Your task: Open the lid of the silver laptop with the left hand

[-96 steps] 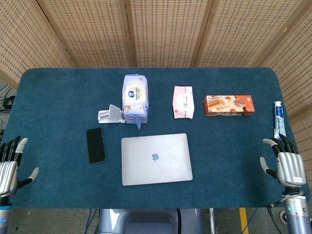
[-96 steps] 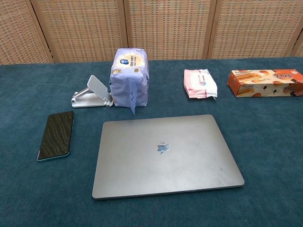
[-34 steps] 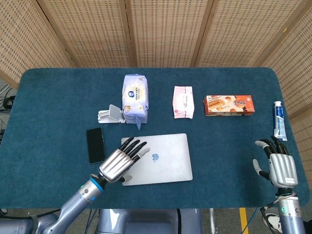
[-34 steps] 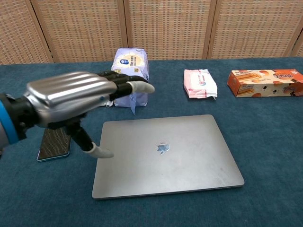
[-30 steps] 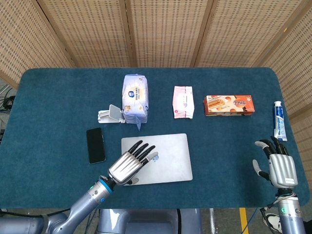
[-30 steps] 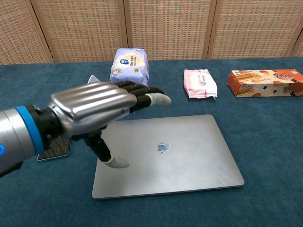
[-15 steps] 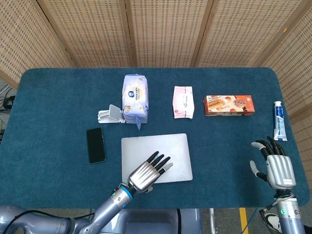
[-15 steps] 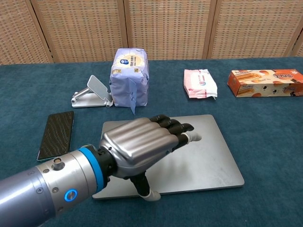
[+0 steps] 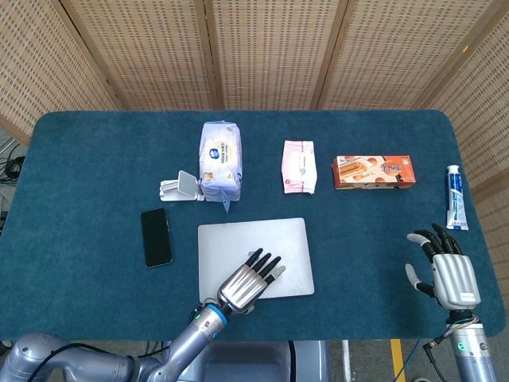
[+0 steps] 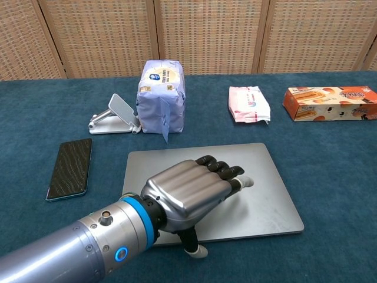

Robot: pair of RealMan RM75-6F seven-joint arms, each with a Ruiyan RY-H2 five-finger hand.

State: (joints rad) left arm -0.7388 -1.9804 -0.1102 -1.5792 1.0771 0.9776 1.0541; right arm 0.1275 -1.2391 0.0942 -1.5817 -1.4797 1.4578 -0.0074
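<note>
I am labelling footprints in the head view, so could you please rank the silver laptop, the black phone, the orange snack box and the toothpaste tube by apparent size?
1. silver laptop, clearly largest
2. orange snack box
3. black phone, slightly smaller than the box
4. toothpaste tube, smallest

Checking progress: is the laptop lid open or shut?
Shut. The laptop lies flat on the table, lid down, with the left hand over its front edge.
</note>
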